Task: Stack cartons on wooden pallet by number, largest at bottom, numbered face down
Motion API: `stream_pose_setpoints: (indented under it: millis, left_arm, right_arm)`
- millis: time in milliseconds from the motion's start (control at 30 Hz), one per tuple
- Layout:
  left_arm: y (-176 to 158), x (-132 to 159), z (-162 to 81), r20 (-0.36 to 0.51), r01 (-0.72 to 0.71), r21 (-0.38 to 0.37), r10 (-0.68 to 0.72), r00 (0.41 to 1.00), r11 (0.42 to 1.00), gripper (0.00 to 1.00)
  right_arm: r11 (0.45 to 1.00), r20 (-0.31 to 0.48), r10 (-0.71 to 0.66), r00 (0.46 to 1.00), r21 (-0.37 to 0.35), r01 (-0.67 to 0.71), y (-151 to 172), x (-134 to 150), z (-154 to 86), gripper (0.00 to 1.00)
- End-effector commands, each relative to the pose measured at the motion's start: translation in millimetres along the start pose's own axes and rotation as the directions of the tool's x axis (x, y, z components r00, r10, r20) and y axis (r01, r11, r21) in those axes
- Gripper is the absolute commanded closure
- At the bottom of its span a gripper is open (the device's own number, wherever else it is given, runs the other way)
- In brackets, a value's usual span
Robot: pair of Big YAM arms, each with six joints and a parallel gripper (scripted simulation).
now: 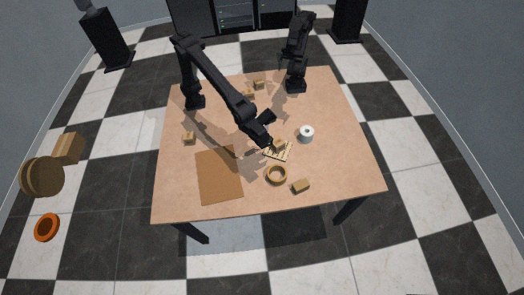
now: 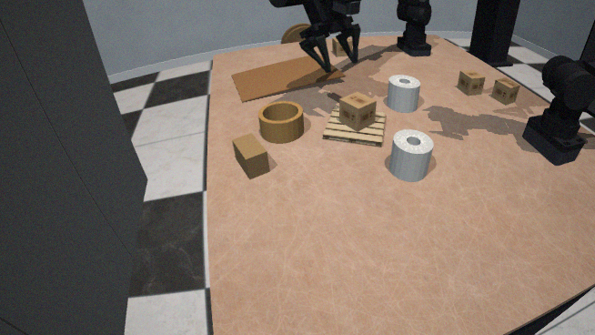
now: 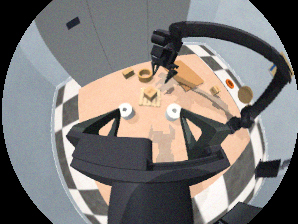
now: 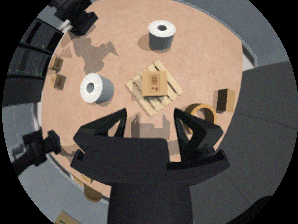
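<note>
One carton point(image 1: 279, 143) point(image 2: 358, 110) point(image 4: 154, 83) point(image 3: 150, 93) stands alone on the small wooden pallet point(image 1: 276, 155) point(image 2: 350, 134) point(image 4: 172, 95). My right gripper point(image 1: 268, 141) point(image 2: 341, 64) point(image 4: 150, 111) is open and empty. It hangs off to the side of the carton, clear of it. Two cartons point(image 1: 259, 83) point(image 1: 249, 93) point(image 2: 470, 82) point(image 2: 505, 90) sit near the left arm's base. A fourth carton point(image 1: 188, 137) point(image 3: 215, 90) sits near the right arm's base. My left gripper point(image 1: 285, 62) point(image 3: 150, 111) is open and empty, held high at the table's back.
Two white rolls point(image 2: 403, 93) point(image 2: 411, 155) point(image 4: 161, 34) point(image 4: 96, 88) flank the pallet. A tan ring point(image 1: 276, 181) point(image 2: 281, 129), a brown block point(image 1: 300, 185) point(image 2: 250, 155) and a flat cardboard sheet point(image 1: 218, 176) point(image 2: 282, 77) lie close by.
</note>
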State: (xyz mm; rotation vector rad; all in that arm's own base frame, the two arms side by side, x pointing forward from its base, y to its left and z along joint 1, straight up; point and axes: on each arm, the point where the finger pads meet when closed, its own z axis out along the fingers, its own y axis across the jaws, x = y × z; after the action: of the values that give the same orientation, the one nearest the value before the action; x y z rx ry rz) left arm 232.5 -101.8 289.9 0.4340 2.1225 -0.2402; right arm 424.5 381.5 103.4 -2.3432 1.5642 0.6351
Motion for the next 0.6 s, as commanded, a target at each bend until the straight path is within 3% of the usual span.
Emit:
stream_pose_setpoints:
  millis: [0, 33, 67, 133, 200, 400, 433, 467, 567]
  left_arm:
    - [0.5, -21.8, -11.0, 0.048, -0.007, 0.000, 0.007, 0.999, 1.000, 0.00]
    - [0.5, -21.8, -11.0, 0.048, -0.007, 0.000, 0.007, 0.999, 1.000, 0.00]
    - [0.5, -21.8, -11.0, 0.048, -0.007, 0.000, 0.007, 0.999, 1.000, 0.00]
    - [0.5, -21.8, -11.0, 0.048, -0.007, 0.000, 0.007, 0.999, 1.000, 0.00]
    - [0.5, -21.8, -11.0, 0.048, -0.007, 0.000, 0.007, 0.999, 1.000, 0.00]
    - [0.5, -21.8, -11.0, 0.048, -0.007, 0.000, 0.007, 0.999, 1.000, 0.00]
    - [0.5, -21.8, -11.0, 0.048, -0.007, 0.000, 0.007, 0.999, 1.000, 0.00]
    - [0.0, -25.0, -7.3, 0.053, -0.008, 0.002, 0.008, 0.999, 1.000, 0.00]
    - [-11.6, -33.0, 3.3, 0.075, -0.031, 0.037, 0.028, 0.997, 0.999, 0.00]
  right_arm:
    - [0.991, 0.021, -0.085, 0.996, 0.109, 0.082, -22.7, -28.8, -89.1, 0.21]
    - [0.991, 0.020, -0.085, 0.996, 0.109, 0.082, -21.9, -28.5, -94.4, 0.21]
    - [0.997, 0.015, -0.058, 0.998, 0.061, 0.057, -15.3, -15.1, -72.6, 0.21]
    - [0.998, 0.008, -0.051, 0.999, 0.022, 0.050, -12.1, -15.6, -45.7, 0.21]
    - [0.999, 0.006, -0.044, 0.999, 0.010, 0.044, -10.0, -12.4, -37.7, 0.21]
    - [0.999, 0.004, -0.032, 0.999, 0.008, 0.032, -10.6, -6.5, -36.6, 0.21]
    - [0.999, 0.006, -0.029, 1.000, 0.018, 0.029, -7.2, -10.8, -48.1, 0.21]
    - [0.999, 0.004, 0.008, 1.000, 0.038, -0.008, -5.3, -8.6, -62.8, 0.21]
    - [0.989, -0.050, 0.148, 0.988, -0.002, -0.148, 22.1, 15.1, -63.3, 0.21]
